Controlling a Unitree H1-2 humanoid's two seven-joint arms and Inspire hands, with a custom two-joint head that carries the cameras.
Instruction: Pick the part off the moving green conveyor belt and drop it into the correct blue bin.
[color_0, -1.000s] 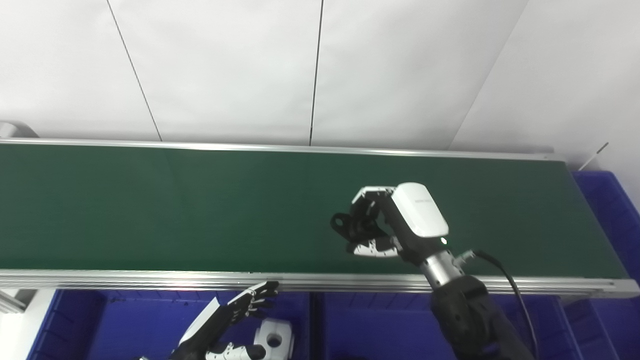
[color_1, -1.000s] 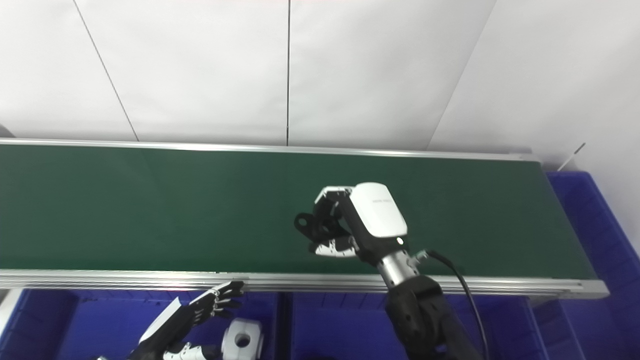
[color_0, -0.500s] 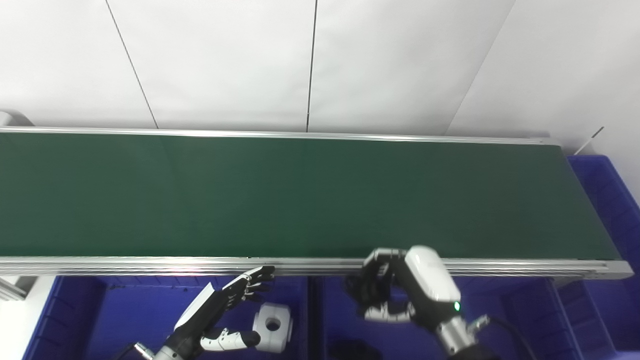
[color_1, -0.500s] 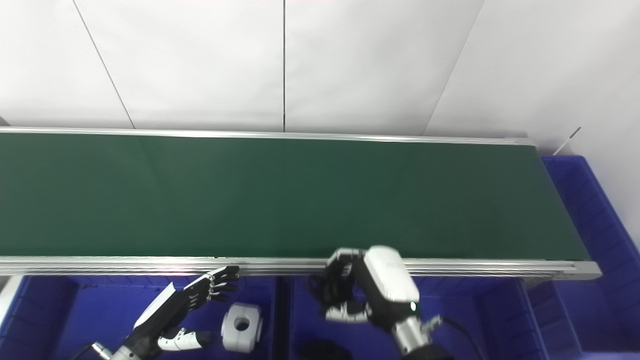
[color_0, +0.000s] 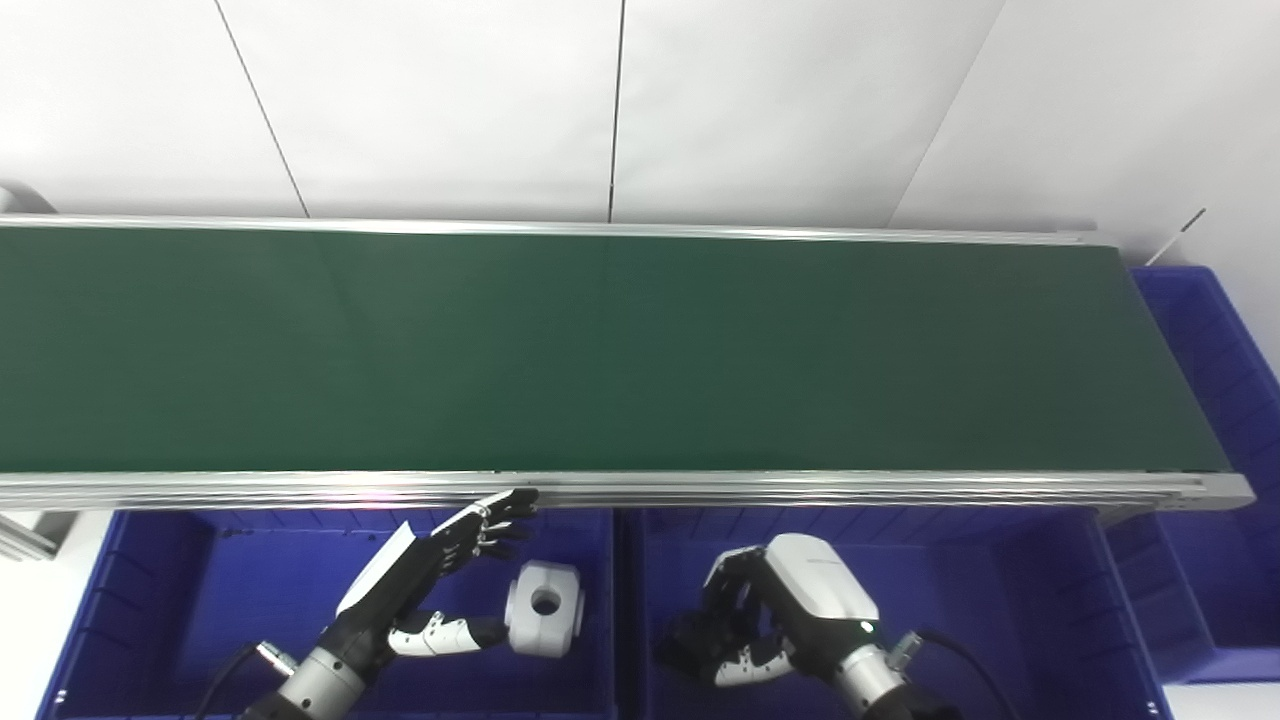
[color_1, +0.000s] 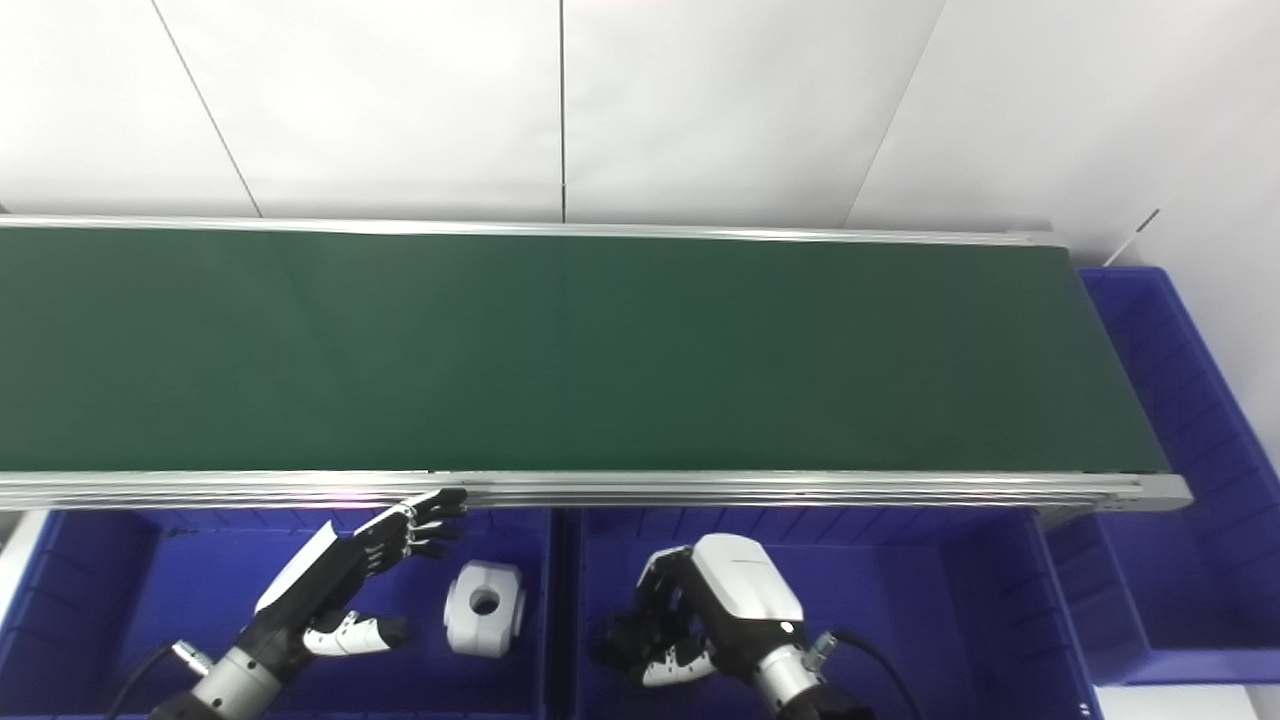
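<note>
The green conveyor belt (color_0: 600, 350) carries no part. My right hand (color_0: 775, 620) is low inside the middle blue bin (color_0: 1000, 600), just in front of the belt's near rail. Its fingers curl around a black part (color_0: 688, 642), which is mostly hidden by them. My left hand (color_0: 435, 560) is open, fingers spread, over the left blue bin (color_0: 200, 600). A white block with a round hole (color_0: 545, 622) lies in that bin right beside the left hand's thumb.
The belt's aluminium near rail (color_0: 700, 490) runs between the belt and the bins. A third blue bin (color_0: 1220, 400) stands past the belt's right end. A white wall stands behind the belt.
My right hand has come off the belt toward me, over the near rail and down into the middle bin, with the black part. The camera has tilted down. The left hand has barely moved.
</note>
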